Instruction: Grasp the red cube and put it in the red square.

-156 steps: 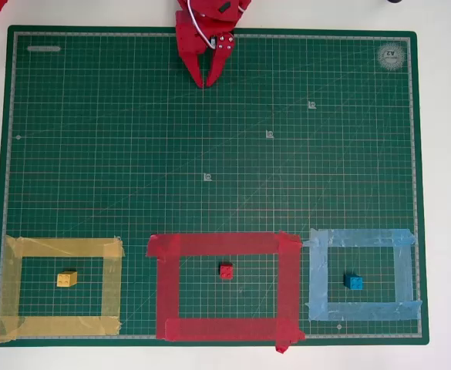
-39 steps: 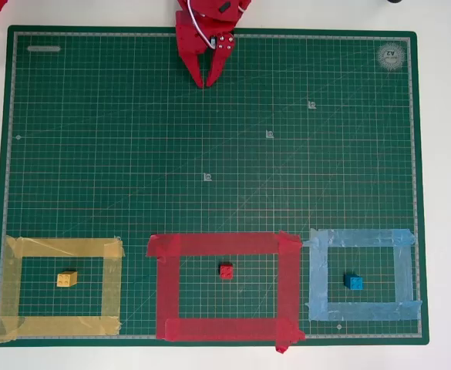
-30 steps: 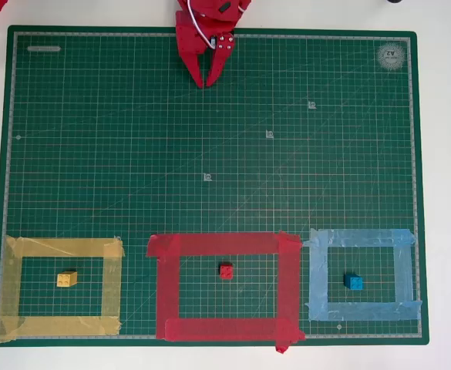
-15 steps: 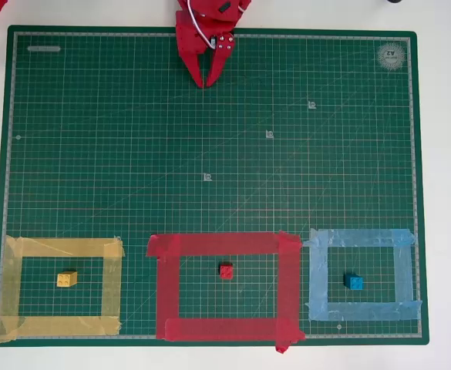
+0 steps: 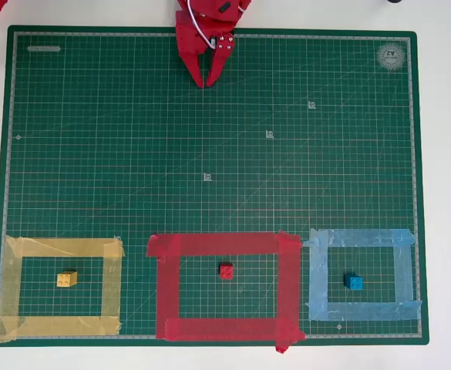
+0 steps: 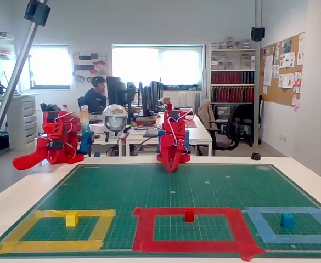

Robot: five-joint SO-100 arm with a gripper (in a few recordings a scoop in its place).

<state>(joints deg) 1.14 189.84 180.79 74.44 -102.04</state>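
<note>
While the green mat (image 5: 210,154) spreads across the surface, the red square (image 5: 225,243) lies at six o'clock with the red cube (image 5: 226,270) already resting inside it. At twelve o'clock the pincer (image 5: 207,82) hangs nearly closed and empty; it seems best kept clear of the cube.

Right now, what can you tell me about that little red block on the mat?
The red cube is a tiny bright red block, plastic by its look, resting flat on the green cutting mat near the middle of the red square, clear of the tape. Nothing touches it; the gripper sits far off at the mat's opposite edge.
</note>
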